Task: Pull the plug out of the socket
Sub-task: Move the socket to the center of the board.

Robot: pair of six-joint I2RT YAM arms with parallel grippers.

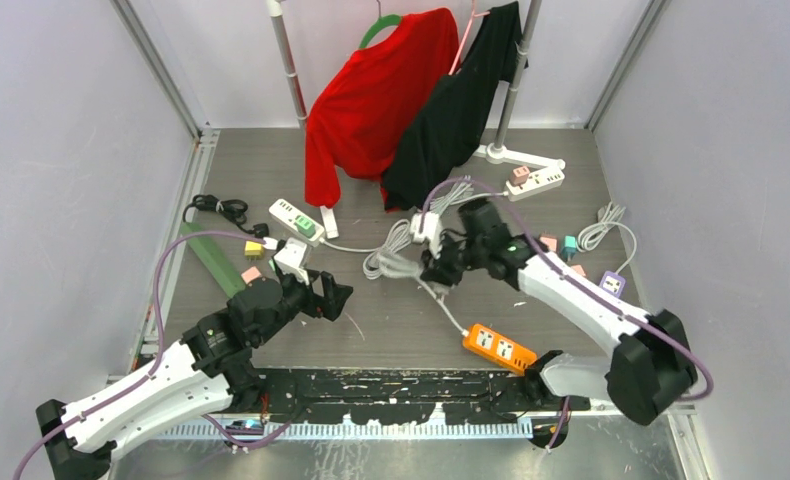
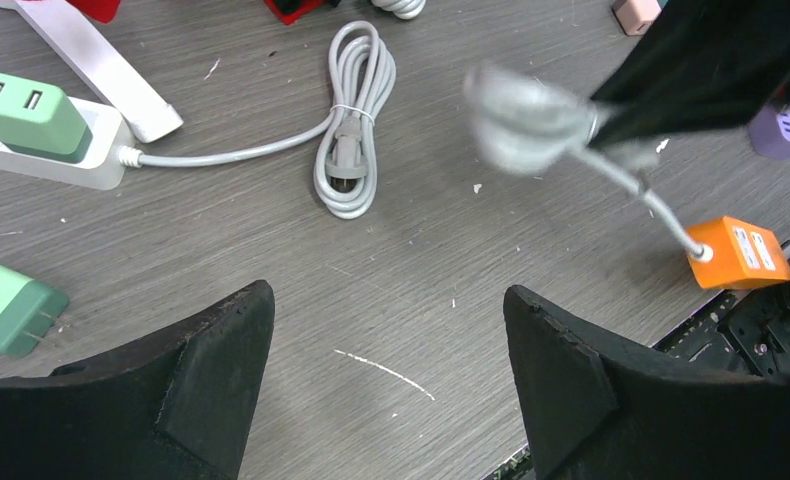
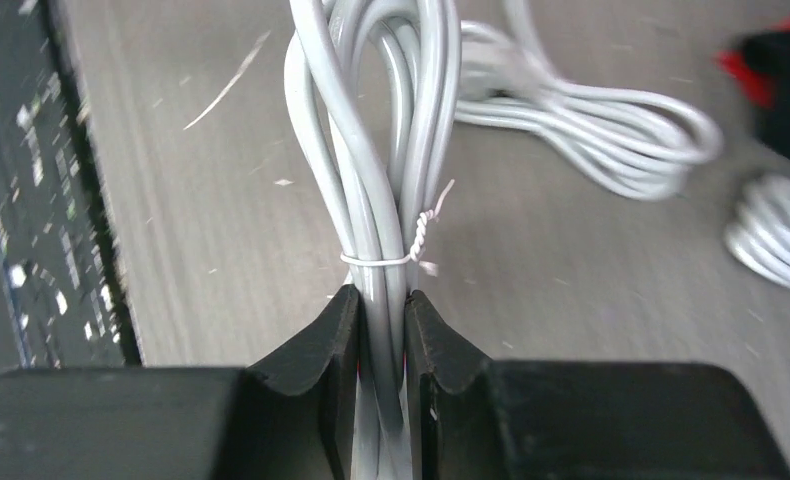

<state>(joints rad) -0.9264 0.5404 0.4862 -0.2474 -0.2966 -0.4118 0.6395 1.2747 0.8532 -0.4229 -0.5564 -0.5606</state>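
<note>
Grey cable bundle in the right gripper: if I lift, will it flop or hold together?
Probably floppy: the cable loops curve loosely past the right gripper. The wire tie should keep them bunched. Its lead runs to the orange socket block, which may drag along.

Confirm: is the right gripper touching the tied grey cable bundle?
Touching. The right wrist view shows the right gripper shut on the grey cable bundle, clamping it just below the wire tie.
</note>
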